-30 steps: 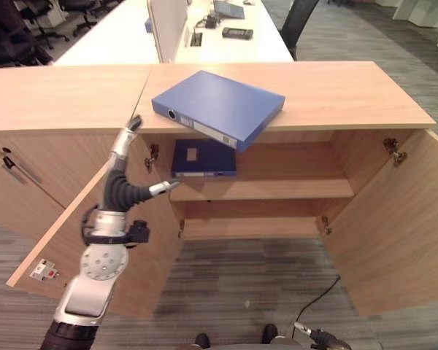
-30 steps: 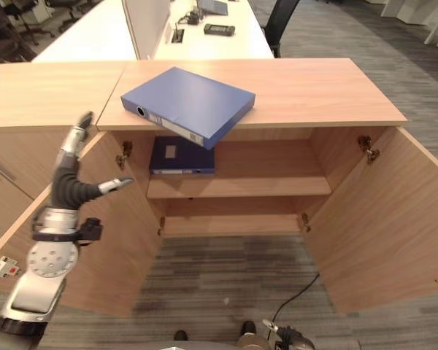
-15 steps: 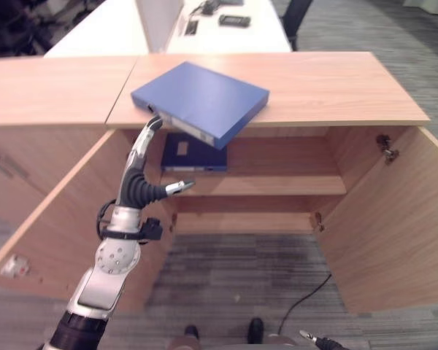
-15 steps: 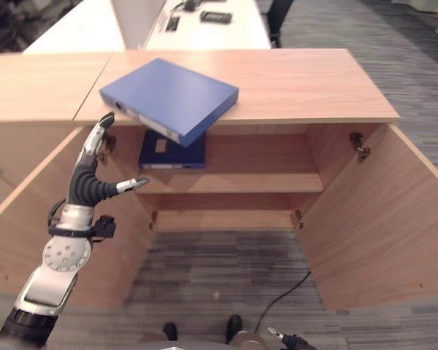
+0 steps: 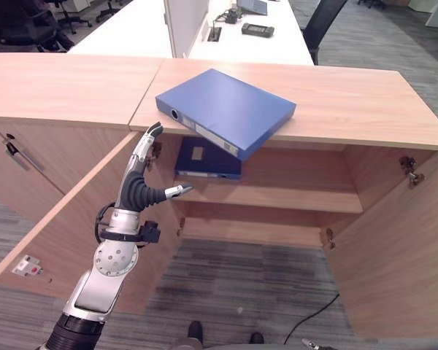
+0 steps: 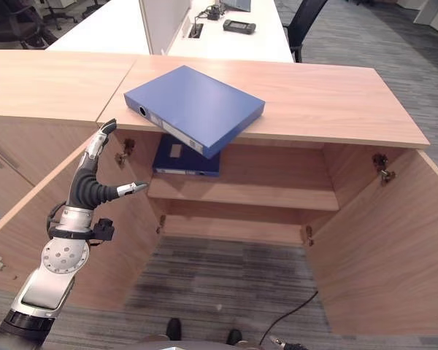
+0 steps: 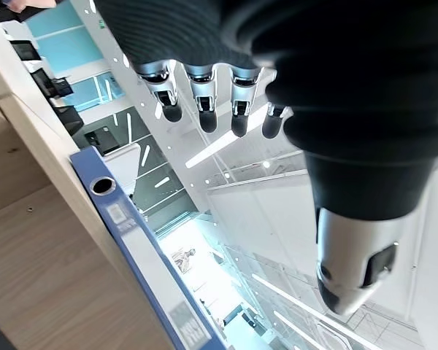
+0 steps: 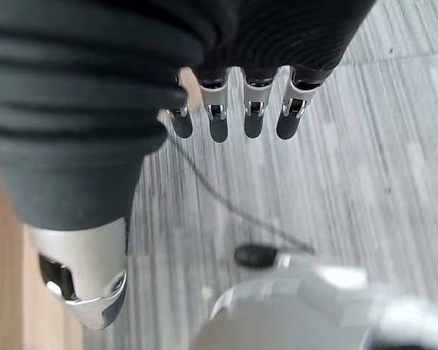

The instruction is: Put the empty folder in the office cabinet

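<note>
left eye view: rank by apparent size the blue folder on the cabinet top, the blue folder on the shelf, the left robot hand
1. Blue folder on the cabinet top.
2. Left robot hand, unsure: it is nearer the camera.
3. Blue folder on the shelf, partly hidden under the cabinet top, so unsure too.

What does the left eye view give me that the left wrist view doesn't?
Only the left eye view shows the open cabinet, the second folder on its upper shelf, and the left hand raised just below the cabinet top's front edge, short of the folder. Only the left wrist view shows that hand's fingers straight, holding nothing, from close up, with the ceiling past them. Both show the blue folder on the cabinet top, its spine overhanging the front edge.
</note>
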Motion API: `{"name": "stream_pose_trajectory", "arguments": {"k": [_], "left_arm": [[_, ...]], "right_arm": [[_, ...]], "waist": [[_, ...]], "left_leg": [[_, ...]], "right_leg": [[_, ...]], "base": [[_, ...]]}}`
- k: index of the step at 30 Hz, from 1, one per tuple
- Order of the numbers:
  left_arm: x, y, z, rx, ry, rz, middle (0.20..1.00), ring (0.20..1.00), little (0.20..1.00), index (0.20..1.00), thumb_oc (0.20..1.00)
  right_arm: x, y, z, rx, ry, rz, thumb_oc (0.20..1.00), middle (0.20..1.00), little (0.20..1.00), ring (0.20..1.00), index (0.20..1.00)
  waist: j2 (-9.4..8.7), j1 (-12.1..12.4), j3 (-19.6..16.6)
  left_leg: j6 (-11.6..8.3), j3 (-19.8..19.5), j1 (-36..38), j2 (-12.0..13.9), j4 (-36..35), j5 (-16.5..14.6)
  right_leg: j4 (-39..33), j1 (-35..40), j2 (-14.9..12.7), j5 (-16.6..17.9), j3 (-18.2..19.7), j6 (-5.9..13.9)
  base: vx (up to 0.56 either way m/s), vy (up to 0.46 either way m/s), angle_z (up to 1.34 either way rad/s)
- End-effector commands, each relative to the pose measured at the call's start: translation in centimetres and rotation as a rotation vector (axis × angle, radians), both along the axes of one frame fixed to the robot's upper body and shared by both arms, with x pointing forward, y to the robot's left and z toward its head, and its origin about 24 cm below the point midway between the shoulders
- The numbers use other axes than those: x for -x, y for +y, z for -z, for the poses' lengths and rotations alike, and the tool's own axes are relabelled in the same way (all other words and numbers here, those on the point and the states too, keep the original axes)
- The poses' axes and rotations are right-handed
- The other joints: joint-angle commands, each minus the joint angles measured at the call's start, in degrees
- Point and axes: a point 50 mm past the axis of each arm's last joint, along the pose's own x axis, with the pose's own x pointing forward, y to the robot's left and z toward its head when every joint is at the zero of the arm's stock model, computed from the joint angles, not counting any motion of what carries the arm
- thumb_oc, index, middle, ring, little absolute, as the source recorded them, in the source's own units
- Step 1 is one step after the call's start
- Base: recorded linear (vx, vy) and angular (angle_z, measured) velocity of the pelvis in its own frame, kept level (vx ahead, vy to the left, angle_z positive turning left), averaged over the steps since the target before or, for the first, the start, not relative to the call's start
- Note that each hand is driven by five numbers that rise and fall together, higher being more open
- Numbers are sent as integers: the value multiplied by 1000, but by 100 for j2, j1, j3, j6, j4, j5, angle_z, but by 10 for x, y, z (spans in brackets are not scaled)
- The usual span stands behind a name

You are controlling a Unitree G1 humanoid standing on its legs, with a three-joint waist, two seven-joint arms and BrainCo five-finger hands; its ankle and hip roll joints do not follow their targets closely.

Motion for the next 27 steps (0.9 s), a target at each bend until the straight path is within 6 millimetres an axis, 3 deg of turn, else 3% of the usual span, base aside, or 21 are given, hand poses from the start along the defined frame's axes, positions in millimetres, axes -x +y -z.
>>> {"name": "stream_pose_trajectory", "arguments": {"k": [1, 13, 23, 27], "left_arm": [[5, -1, -13, -72, -84, 9, 1000, 1000, 1000, 1000, 1000], [-43, -36, 11, -341, 8, 67, 1000, 1000, 1000, 1000, 1000], [-74, -44, 6, -530, -56, -23, 1000, 1000, 1000, 1000, 1000], [-84, -39, -6, -604, -125, -100, 1000, 1000, 1000, 1000, 1000]], "right_arm": [[-14, 4, -2, 13, -16, -75, 1000, 1000, 1000, 1000, 1000], [-18, 6, -2, 30, -13, -129, 1000, 1000, 1000, 1000, 1000], [-16, 5, -2, 40, -11, -133, 1000, 1000, 1000, 1000, 1000], [-14, 4, -2, 41, -8, -127, 1000, 1000, 1000, 1000, 1000]], "waist": [[-136, -43, -251], [-123, -354, -416], [-80, -530, -453], [-58, -605, -469]], "left_leg": [[-151, 37, -111, 115, 17, -259], [-18, 275, 115, -4, 17, -527], [37, 408, 160, -56, 17, -596], [70, 482, 171, -81, 17, -628]], "right_leg": [[6, -42, -116, -105, 121, 503], [6, -71, -253, 12, 360, 650], [6, -140, -302, 88, 469, 710], [6, -195, -315, 131, 550, 741]], "base": [[42, 79, -9], [25, 65, -19], [3, 30, -9], [-1, 30, -7]]}}
